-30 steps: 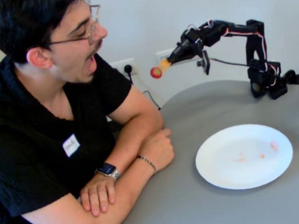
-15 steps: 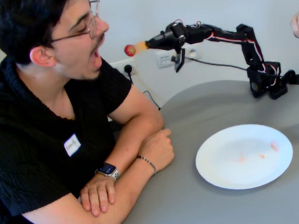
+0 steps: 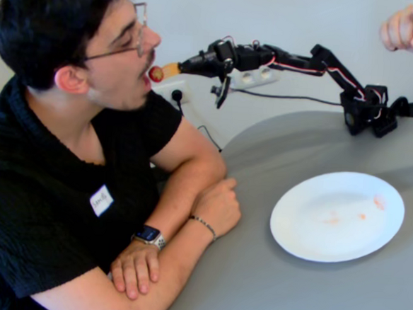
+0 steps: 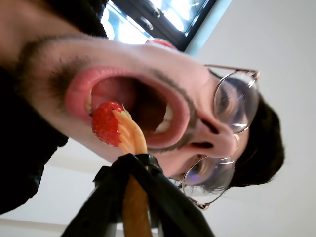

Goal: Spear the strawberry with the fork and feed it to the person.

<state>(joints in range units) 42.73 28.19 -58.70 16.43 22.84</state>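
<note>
One strawberry (image 3: 155, 73) sits at the man's (image 3: 65, 152) open mouth, stuck on the fork (image 3: 170, 69). In the wrist view the berry (image 4: 106, 122) rides the tines (image 4: 129, 133) at his lower lip. It looks soft, light and slippery, liable to slide off if jolted. The gripper (image 3: 199, 64) is clamped around the fork's stem. To the right, the plate (image 3: 337, 216) holds only smears.

Grey round table (image 3: 310, 290) holds white plate (image 3: 307, 233), faint orange smears inside. White power strip (image 3: 258, 77) against wall behind; black cable (image 3: 295, 98) runs alongside.
</note>
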